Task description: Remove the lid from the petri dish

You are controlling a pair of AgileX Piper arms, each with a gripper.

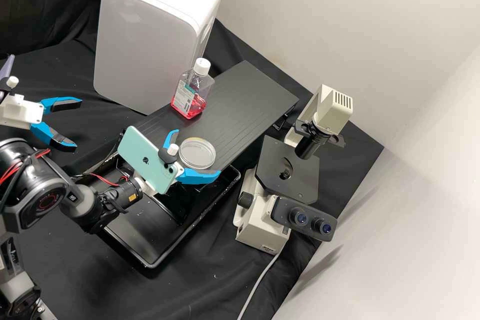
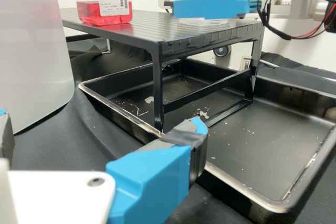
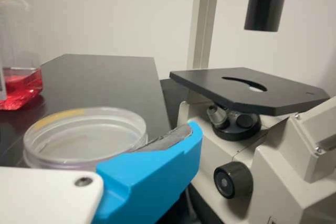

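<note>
Right arm point(image 1: 40, 192): nearest the lens, it runs toward 2 o'clock up to your right gripper point(image 1: 196, 152).
Right gripper: released; your fingers straddle the dish point(image 1: 199, 156), one at its 10 o'clock, one at its 6 o'clock; you cannot tell whether they touch it.
Dish: on the rack's point(image 1: 250, 105) near end, lid point(image 3: 86, 129) on.
Left gripper point(image 1: 75, 124): released, holding nothing, well apart at the dish's 9 o'clock.
Flask point(image 1: 191, 92): upright on the rack, red liquid inside, at the dish's 12 o'clock.
Microscope point(image 1: 287, 195): at the dish's 3 o'clock.
Tray point(image 1: 142, 232): under the rack.
</note>
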